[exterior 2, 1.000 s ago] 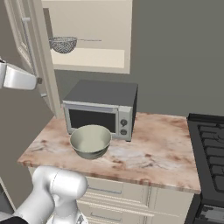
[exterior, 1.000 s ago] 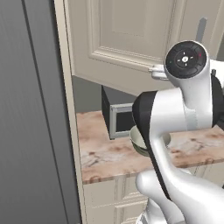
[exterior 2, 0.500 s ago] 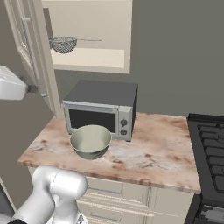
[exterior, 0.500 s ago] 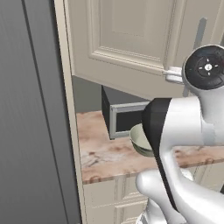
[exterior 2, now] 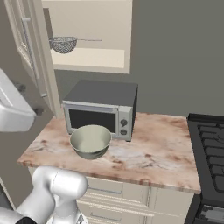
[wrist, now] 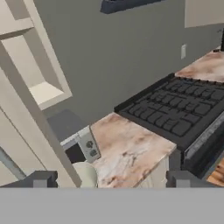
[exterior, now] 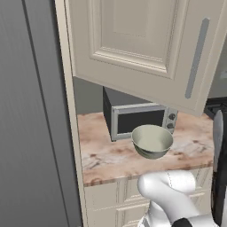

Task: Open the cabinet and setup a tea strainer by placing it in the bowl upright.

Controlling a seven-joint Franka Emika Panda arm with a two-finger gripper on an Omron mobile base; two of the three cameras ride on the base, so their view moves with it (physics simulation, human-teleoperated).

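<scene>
The gripper (wrist: 112, 180) is standing wide open with nothing between its fingertips (wrist: 42, 179), which are rising far apart at the bottom of the hand view. It is looking past the door edge toward the counter (wrist: 131, 151) and the stove (wrist: 175, 109), so it is probably clear of the handle and free for the next reach.

The cabinet (exterior 2: 87, 35) is standing open, its door (exterior: 142, 40) swinging out over the counter in the left base view, with the bar handle (exterior: 196, 57) facing the camera. That is leaving the shelf (exterior 2: 89, 57) exposed. The strainer (exterior 2: 64, 43) is sitting on that shelf, mesh basket to the left and its thin handle pointing right, well above the microwave (exterior 2: 99, 109).

The bowl (exterior 2: 90, 141) is waiting on the counter just in front of the microwave, mouth up and empty, placed where a strainer lowered from above can drop in upright.

Judging from this, the opening step is looking done, and the next move is calling for a reach up to the shelf.
</scene>
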